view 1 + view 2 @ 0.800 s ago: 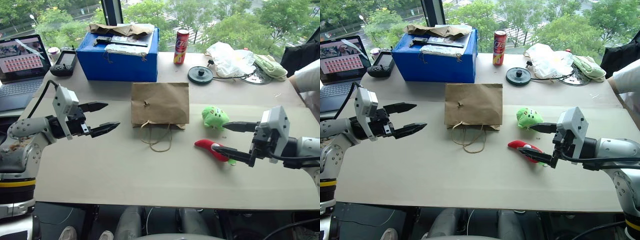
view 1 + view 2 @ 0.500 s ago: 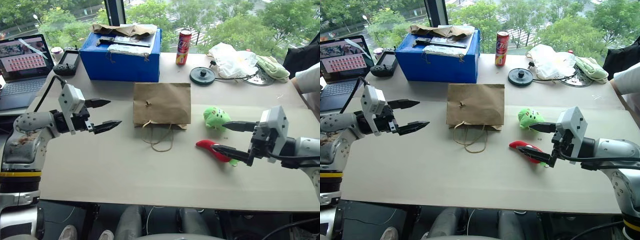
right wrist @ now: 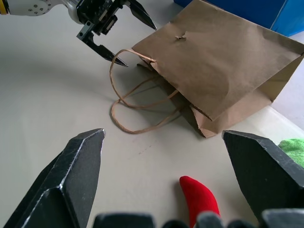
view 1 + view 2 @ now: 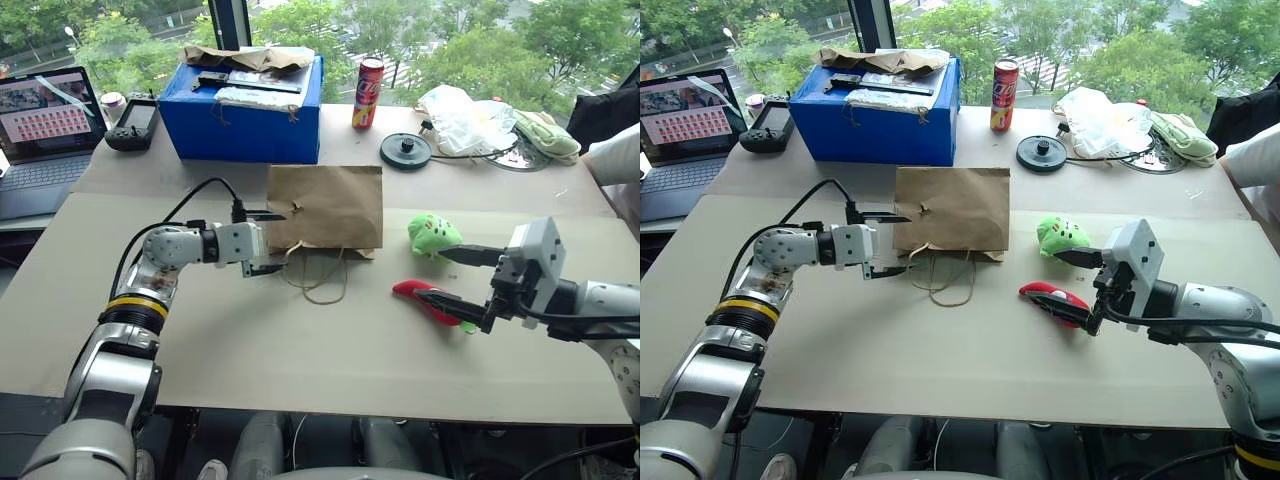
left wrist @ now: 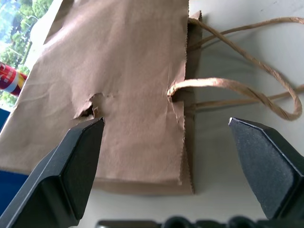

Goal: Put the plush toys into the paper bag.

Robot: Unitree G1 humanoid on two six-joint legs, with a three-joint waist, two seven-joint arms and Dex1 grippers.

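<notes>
1. The flat brown kraft paper bag with twine handles (image 4: 323, 207) lies mid-table, mouth toward 6 o'clock.
2. The left gripper (image 4: 268, 242), jaws spread, straddles the bag's 7 o'clock corner.
3. The right gripper (image 4: 452, 276), spread, brackets the red chili-shaped plush (image 4: 422, 297); the green frog plush (image 4: 430, 235) sits at its 12 o'clock.

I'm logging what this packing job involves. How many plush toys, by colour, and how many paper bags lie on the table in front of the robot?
Bright green rounded plush toy: 1
Red chili-shaped plush toy: 1
Brown kraft paper bag with twine handles: 1
Total: 3
</notes>
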